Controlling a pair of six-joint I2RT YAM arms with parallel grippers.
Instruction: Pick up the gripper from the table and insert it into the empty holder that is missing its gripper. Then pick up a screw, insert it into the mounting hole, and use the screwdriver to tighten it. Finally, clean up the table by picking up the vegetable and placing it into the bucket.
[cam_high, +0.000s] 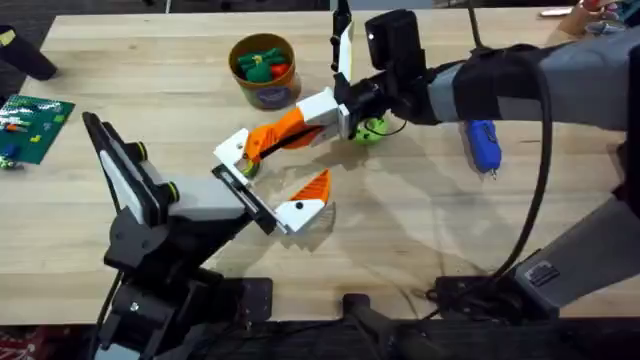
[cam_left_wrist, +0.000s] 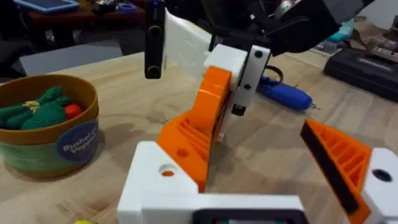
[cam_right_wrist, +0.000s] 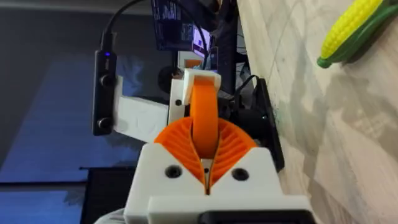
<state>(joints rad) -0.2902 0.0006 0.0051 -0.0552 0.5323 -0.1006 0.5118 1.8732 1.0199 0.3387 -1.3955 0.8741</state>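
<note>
Overhead: right gripper (cam_high: 318, 118) clamped on the gripper (cam_high: 277, 133) mid-table, at the holder (cam_high: 160, 200); bare wood toward the near edge. Screwdriver (cam_high: 483, 146) lies right, bucket (cam_high: 264, 70) behind. Left wrist: left gripper (cam_left_wrist: 264, 180) fingers apart, nothing between. Right wrist: corn (cam_right_wrist: 351, 30) on table.

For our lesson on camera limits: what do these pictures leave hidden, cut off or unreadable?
Overhead: vegetable, mostly behind the left gripper.
Right wrist: holder mount, blocked by the clamped orange finger.
Left wrist: screwdriver, rear end behind the right gripper.
Left wrist: bucket label, partly curving out of sight.
</note>
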